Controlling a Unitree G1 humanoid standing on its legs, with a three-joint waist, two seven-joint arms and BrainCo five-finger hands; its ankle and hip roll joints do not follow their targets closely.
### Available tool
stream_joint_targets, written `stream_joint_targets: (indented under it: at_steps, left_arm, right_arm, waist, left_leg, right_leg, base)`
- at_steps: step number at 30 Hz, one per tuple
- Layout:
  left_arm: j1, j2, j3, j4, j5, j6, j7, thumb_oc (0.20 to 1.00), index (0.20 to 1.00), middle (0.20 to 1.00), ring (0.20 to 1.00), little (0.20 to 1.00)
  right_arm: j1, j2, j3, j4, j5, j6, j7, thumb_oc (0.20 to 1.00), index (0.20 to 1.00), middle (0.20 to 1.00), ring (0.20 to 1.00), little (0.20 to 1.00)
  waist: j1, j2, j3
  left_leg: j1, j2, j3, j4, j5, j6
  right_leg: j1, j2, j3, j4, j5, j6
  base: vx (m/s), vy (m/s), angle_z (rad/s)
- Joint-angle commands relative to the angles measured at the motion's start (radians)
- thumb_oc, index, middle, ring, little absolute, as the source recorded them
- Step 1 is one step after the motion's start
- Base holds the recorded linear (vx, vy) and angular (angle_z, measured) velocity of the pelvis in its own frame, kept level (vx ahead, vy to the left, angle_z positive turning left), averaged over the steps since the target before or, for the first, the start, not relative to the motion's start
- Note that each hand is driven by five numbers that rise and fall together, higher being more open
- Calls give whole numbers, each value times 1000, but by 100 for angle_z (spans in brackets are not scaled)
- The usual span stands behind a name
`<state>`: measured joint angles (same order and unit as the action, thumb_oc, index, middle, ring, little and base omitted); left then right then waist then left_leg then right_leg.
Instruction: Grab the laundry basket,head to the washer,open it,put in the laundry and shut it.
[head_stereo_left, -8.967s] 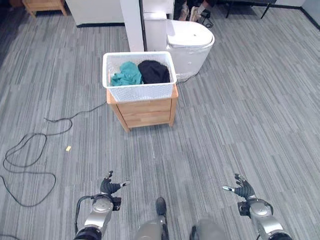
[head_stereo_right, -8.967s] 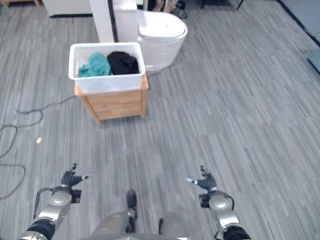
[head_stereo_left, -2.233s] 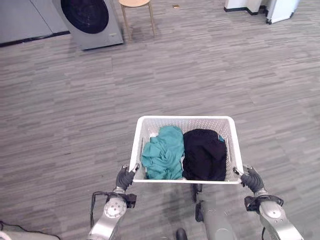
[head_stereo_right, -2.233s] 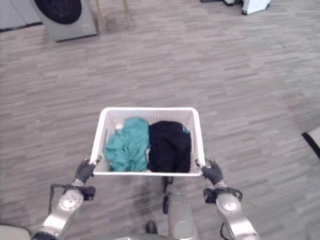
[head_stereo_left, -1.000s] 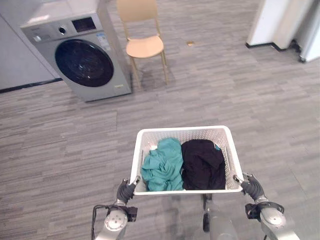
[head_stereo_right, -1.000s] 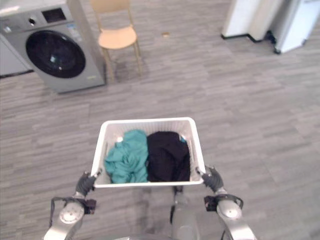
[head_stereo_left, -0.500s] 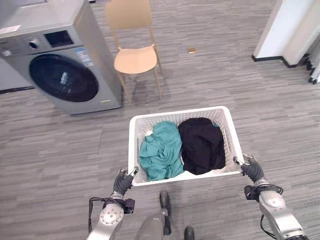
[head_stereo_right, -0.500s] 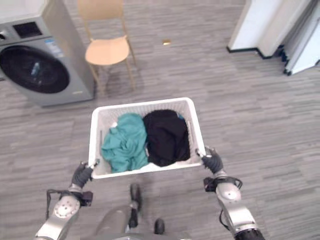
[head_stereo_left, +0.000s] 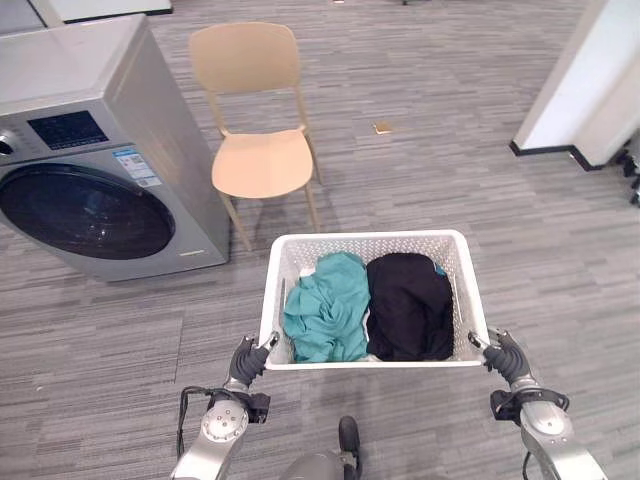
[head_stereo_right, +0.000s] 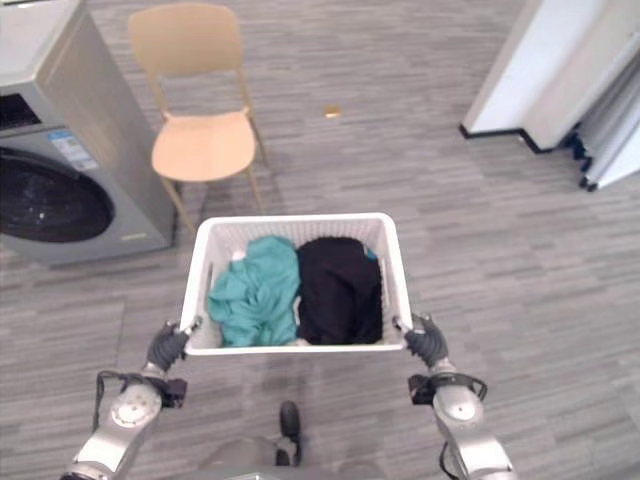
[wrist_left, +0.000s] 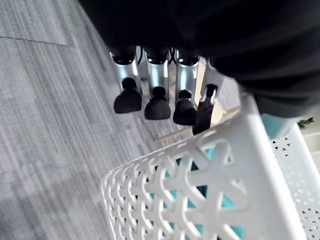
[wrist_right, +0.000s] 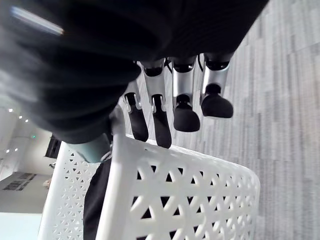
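Note:
I carry a white perforated laundry basket (head_stereo_left: 370, 238) in front of me, above the grey floor. Inside lie a teal garment (head_stereo_left: 325, 320) on the left and a black garment (head_stereo_left: 408, 305) on the right. My left hand (head_stereo_left: 247, 362) grips the basket's near left corner, its fingers (wrist_left: 157, 95) curled by the rim (wrist_left: 200, 170). My right hand (head_stereo_left: 503, 357) holds the near right corner, its fingers (wrist_right: 182, 97) bent over the rim (wrist_right: 175, 175). The grey washer (head_stereo_left: 90, 190), its dark round door closed, stands ahead to the left.
A light wooden chair (head_stereo_left: 262, 160) stands just right of the washer, beyond the basket and to its left. A white wall corner (head_stereo_left: 590, 90) with a dark skirting rises at the right. A small yellowish scrap (head_stereo_left: 382, 128) lies on the floor past the chair.
The view has shifted: washer and chair now look larger and nearer. The basket, tilted half a second ago, hangs level again. Both hands keep their hold on its corners.

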<state>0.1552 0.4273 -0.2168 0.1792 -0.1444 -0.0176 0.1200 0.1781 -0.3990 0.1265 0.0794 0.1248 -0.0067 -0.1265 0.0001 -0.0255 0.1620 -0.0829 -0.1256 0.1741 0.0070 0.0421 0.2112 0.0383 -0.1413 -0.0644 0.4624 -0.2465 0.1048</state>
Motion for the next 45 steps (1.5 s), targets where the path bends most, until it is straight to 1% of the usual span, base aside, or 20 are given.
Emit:
stream_joint_targets:
  at_steps: [1, 4, 7, 10, 12, 14, 16, 17, 20, 22, 23, 24, 25, 29, 33, 37, 40, 43, 44, 45]
  left_arm:
    - [25, 16, 31, -105, -34, -110, -16, 200, 200, 200, 200, 200]
    - [23, 13, 31, -103, -35, -108, -16, 200, 200, 200, 200, 200]
    - [16, 1, 32, -82, -24, -109, -18, 200, 200, 200, 200, 200]
    - [16, -2, 34, -81, -21, -114, -21, 200, 200, 200, 200, 200]
    - [25, -11, 23, -81, -12, -119, -39, 200, 200, 200, 200, 200]
    - [21, -17, 21, -83, -20, -115, -37, 200, 200, 200, 200, 200]
    - [19, -20, 16, -82, -26, -110, -42, 200, 200, 200, 200, 200]
    - [15, -25, 17, -78, -31, -109, -41, 200, 200, 200, 200, 200]
    - [10, -30, 11, -79, -35, -106, -48, 200, 200, 200, 200, 200]
    - [10, -30, 9, -78, -32, -103, -50, 200, 200, 200, 200, 200]
    - [7, -30, 8, -77, -27, -101, -49, 200, 200, 200, 200, 200]
    - [7, -30, 8, -78, -22, -96, -44, 200, 200, 200, 200, 200]
    - [13, -30, 11, -82, -22, -94, -43, 200, 200, 200, 200, 200]
    - [32, -39, 25, -86, -21, -93, -36, 200, 200, 200, 200, 200]
    - [37, -40, 30, -89, -28, -95, -33, 200, 200, 200, 200, 200]
    - [36, -25, 24, -82, -24, -91, -34, 200, 200, 200, 200, 200]
    - [30, 8, 34, -85, -22, -90, -34, 200, 200, 200, 200, 200]
    - [26, 17, 40, -85, -22, -91, -28, 200, 200, 200, 200, 200]
    - [23, 18, 47, -81, -25, -93, -24, 200, 200, 200, 200, 200]
    - [24, 16, 51, -80, -27, -93, -25, 200, 200, 200, 200, 200]
  right_arm:
    - [-63, 21, -5, -72, 36, -119, 66, 200, 200, 200, 200, 200]
    - [-66, 18, -2, -72, 38, -119, 66, 200, 200, 200, 200, 200]
    - [-54, 12, -11, -65, 47, -120, 61, 200, 200, 200, 200, 200]
    - [-45, 9, -14, -61, 42, -119, 62, 200, 200, 200, 200, 200]
    - [-10, 5, -32, -65, 42, -125, 68, 200, 200, 200, 200, 200]
    - [-9, -5, -41, -57, 42, -127, 61, 200, 200, 200, 200, 200]
    - [-8, -13, -46, -58, 43, -123, 59, 200, 200, 200, 200, 200]
    - [-8, -22, -51, -56, 45, -117, 52, 200, 200, 200, 200, 200]
    - [-7, -31, -51, -52, 41, -113, 49, 200, 200, 200, 200, 200]
    - [-5, -34, -55, -53, 41, -111, 48, 200, 200, 200, 200, 200]
    - [-5, -38, -55, -53, 40, -109, 45, 200, 200, 200, 200, 200]
    - [-7, -39, -53, -52, 38, -107, 41, 200, 200, 200, 200, 200]
    - [-7, -39, -54, -52, 37, -107, 38, 200, 200, 200, 200, 200]
    - [-10, -36, -53, -51, 28, -107, 27, 200, 200, 200, 200, 200]
    - [-20, -29, -50, -53, 16, -104, 29, 200, 200, 200, 200, 200]
    - [-23, -16, -40, -49, -5, -98, 39, 200, 200, 200, 200, 200]
    - [-40, -3, -19, -49, -13, -99, 53, 200, 200, 200, 200, 200]
    - [-56, 10, -4, -49, -17, -100, 58, 200, 200, 200, 200, 200]
    - [-68, 11, 7, -41, -20, -96, 64, 200, 200, 200, 200, 200]
    - [-67, 9, 8, -38, -20, -95, 64, 200, 200, 200, 200, 200]
  waist:
    - [4, 14, -28]
    - [-14, 20, -10]
    - [-50, 14, 29]
    - [-59, 12, 35]
    - [-62, 2, 12]
    - [-60, 4, 4]
    - [-62, 2, 5]
    - [-60, -2, 4]
    - [-54, -12, 2]
    - [-51, -14, 1]
    - [-43, -13, 3]
    - [-32, -4, 10]
    - [-26, 0, 13]
    - [-8, 2, 22]
    - [11, 8, 4]
    - [14, 1, -23]
    - [15, -17, -16]
    - [15, -9, -7]
    - [7, -4, 3]
    - [3, -2, 8]
  left_leg:
    - [22, 127, 12, 3, -70, -193]
    - [57, 123, -7, -10, -80, -193]
    - [134, 95, -61, 0, -125, -199]
    - [159, 88, -84, 17, -147, -204]
    - [185, 86, -105, 63, -198, -222]
    - [166, 102, -96, 156, -176, -258]
    - [138, 113, -92, 227, -173, -266]
    - [105, 142, -58, 285, -159, -273]
    - [60, 177, 2, 237, -166, -256]
    - [47, 178, 12, 194, -152, -255]
    - [16, 184, 16, 163, -121, -258]
    - [-36, 198, 12, 91, -38, -275]
    - [-49, 203, 5, 50, -5, -282]
    - [-100, 235, 6, -39, 48, -298]
    - [-110, 251, -24, -39, 76, -305]
    - [-97, 221, -38, 26, 46, -278]
    - [-77, 184, -23, 73, -19, -238]
    - [-58, 182, -10, 81, -46, -218]
    - [-8, 171, -2, 60, -72, -208]
    - [4, 166, 3, 59, -80, -207]
  right_leg:
    - [-97, 94, 3, -194, 155, 30]
    - [-147, 117, -7, -200, 143, 22]
    - [-215, 150, -21, -342, 185, 20]
    - [-235, 140, -36, -361, 207, 28]
    - [-178, 132, -20, -378, 212, 2]
    - [-144, 125, -39, -388, 212, -13]
    - [-128, 120, -49, -396, 210, -20]
    - [-84, 116, -63, -422, 192, -33]
    - [-41, 101, -91, -448, 171, -34]
    - [-28, 97, -101, -456, 165, -31]
    - [-15, 102, -104, -459, 156, -29]
    - [13, 114, -107, -461, 131, -33]
    - [27, 118, -104, -458, 116, -37]
    - [79, 115, -93, -437, 73, -37]
    - [133, 103, -53, -418, 43, -23]
    - [144, 53, -20, -349, 39, 7]
    - [62, 17, 7, -173, 95, 34]
    - [-28, 23, 1, -103, 139, 37]
    - [-117, 61, -18, -103, 125, 24]
    - [-130, 68, -36, -121, 119, 24]
  base:
    - [260, 129, 15]
    - [222, 48, 42]
    - [309, -23, 47]
    - [272, -73, 54]
    - [353, -155, 93]
    - [252, -130, 100]
    - [153, -82, 63]
    - [186, -61, 59]
    - [196, -23, 28]
    - [133, 13, 26]
    - [216, 34, 27]
    - [287, 51, 18]
    - [310, 68, 16]
    - [245, 92, 5]
    - [303, 173, -24]
    - [401, 300, -39]
    - [214, 249, -17]
    - [120, 141, -21]
    - [226, 187, -58]
    - [238, 155, -54]
